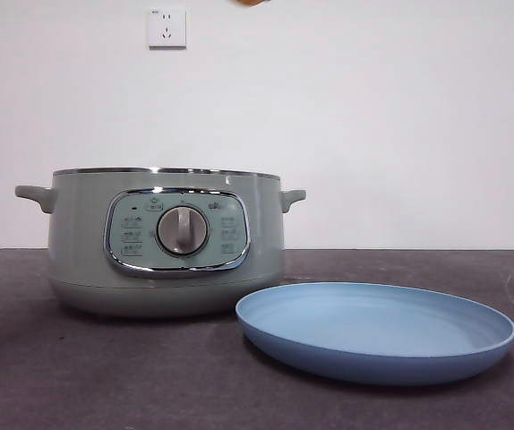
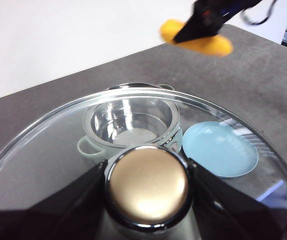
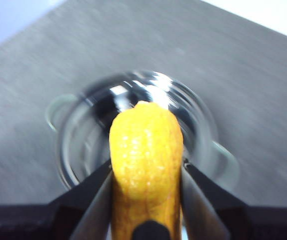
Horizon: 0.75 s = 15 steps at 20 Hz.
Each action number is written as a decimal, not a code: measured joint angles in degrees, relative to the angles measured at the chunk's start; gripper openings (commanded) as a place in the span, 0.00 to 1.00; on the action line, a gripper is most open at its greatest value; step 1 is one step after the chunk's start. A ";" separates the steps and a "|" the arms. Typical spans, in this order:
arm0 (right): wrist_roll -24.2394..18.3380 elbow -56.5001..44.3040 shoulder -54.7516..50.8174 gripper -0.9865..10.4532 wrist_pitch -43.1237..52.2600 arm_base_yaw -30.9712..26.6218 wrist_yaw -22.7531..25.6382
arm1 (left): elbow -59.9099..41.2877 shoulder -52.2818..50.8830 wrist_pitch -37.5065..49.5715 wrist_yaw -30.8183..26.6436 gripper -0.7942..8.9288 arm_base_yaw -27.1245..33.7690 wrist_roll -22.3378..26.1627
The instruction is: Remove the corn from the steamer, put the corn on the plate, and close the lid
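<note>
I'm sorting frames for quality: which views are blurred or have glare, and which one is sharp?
Front view: sharp and evenly lit, steamer and plate crisp. Left wrist view: bright glare on the lid knob held by the left gripper; the corn above is blurred. Right wrist view: the pot and table are smeared, while the corn in the right gripper is fairly clear.

No legible text; steamer (image 1: 163, 242) panel icons around the dial (image 1: 183, 231) too small to read.
</note>
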 measured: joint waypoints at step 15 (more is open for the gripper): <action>10.62 -59.95 -22.51 0.08 31.98 -7.43 -4.57 | 0.00 0.26 0.04 -0.02 0.07 -0.20 0.00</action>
